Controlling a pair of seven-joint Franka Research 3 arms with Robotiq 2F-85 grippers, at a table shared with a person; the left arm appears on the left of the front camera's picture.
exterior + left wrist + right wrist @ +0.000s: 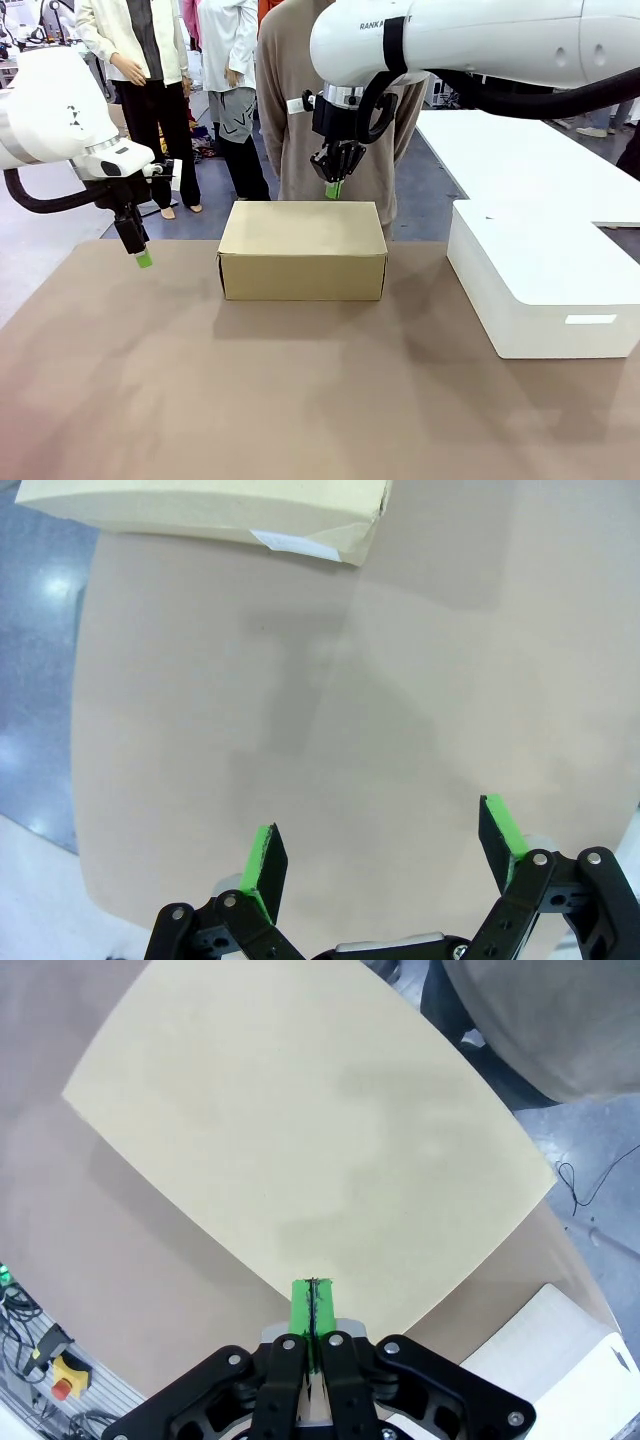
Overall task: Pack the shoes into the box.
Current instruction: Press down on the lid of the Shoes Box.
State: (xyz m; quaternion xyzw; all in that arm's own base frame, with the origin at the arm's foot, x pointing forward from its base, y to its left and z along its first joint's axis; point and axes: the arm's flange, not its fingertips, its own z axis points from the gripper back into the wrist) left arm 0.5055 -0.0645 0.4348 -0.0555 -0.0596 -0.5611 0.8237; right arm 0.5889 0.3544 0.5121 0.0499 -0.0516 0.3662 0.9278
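The tan cardboard box [302,250] stands closed in the middle of the table, lid down; its flat top [300,1140] shows in the right wrist view and one end with a white label [210,510] in the left wrist view. The shoes are hidden. My right gripper [334,187] hangs shut with nothing in it just above the box's far edge. To the left of the box, my left gripper [143,259] hovers open and empty above the table; in its own wrist view the gripper [385,855] has its jaws wide apart.
A large white rounded box [545,280] sits at the right side of the brown table [300,390]. A person [340,120] stands right behind the cardboard box at the far edge. The table's left edge drops to the floor [40,630].
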